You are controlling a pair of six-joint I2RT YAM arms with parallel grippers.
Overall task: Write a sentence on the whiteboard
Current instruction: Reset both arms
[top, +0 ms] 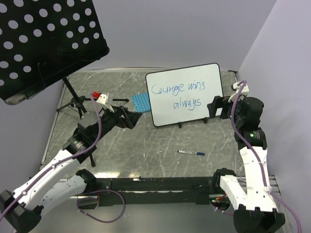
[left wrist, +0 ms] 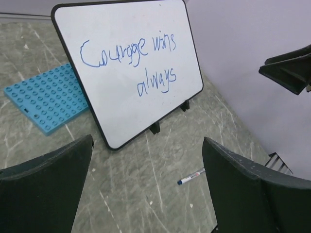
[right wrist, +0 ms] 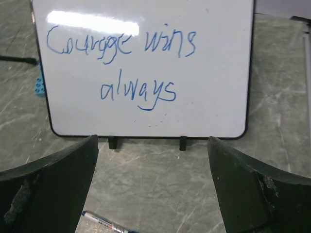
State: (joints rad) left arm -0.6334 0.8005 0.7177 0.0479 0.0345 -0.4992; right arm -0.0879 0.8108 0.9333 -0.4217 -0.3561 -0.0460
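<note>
White whiteboard (top: 186, 95), propped upright on black feet, blue cursive sentence (top: 182, 94) "Courage wins always", two lines

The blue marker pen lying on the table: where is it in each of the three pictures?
Top external: pen just right of centre, nearer than the whiteboard.
Left wrist: pen low, right of centre.
Right wrist: pen at bottom edge, left of centre.
Shared landmark: the whiteboard, standing behind the pen.
</note>
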